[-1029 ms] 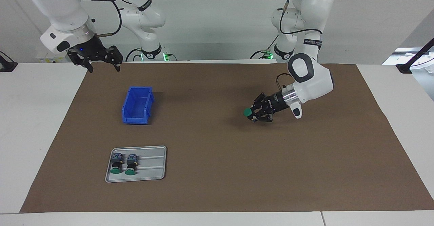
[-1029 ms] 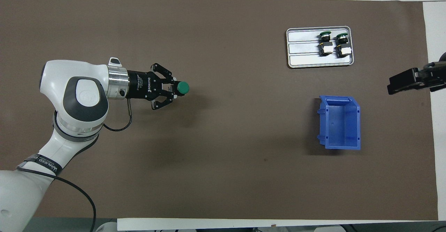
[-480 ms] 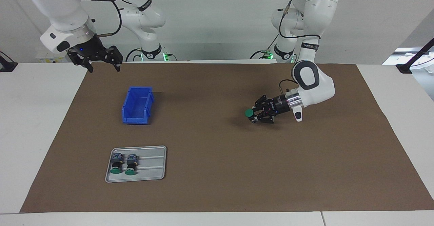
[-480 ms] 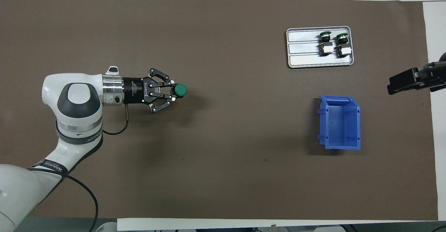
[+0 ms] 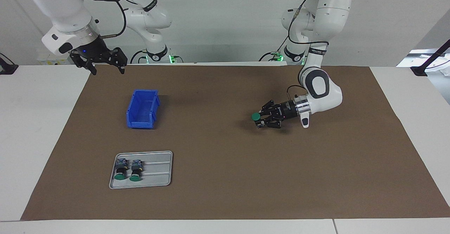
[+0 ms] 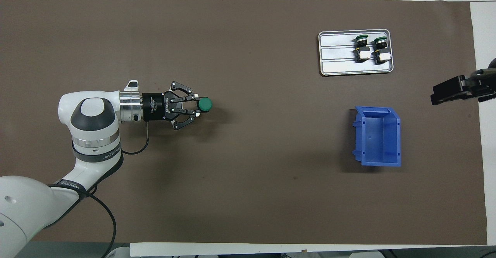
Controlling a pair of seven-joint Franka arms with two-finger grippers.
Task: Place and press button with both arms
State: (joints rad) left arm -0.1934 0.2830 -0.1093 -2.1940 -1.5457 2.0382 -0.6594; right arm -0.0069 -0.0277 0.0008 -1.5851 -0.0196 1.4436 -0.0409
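Note:
My left gripper (image 5: 260, 119) is shut on a button (image 5: 255, 116) with its green cap facing up. It is nearly upright, low over the brown mat toward the left arm's end of the table. I cannot tell whether the button touches the mat. It also shows in the overhead view (image 6: 204, 104), with the left gripper (image 6: 196, 105) around its body. My right gripper (image 5: 106, 64) waits open and empty, up in the air over the mat's edge at the right arm's end, and it also shows in the overhead view (image 6: 445, 94).
A blue bin (image 5: 140, 123) stands empty toward the right arm's end. Farther from the robots, a grey tray (image 5: 158, 172) holds two more green-capped buttons (image 5: 121, 170), side by side. In the overhead view the bin (image 6: 378, 162) and tray (image 6: 335, 52) show too.
My left arm's wrist has swung lower and nearer to the mat, and the gripper with the button has settled slightly down. The right arm has not moved.

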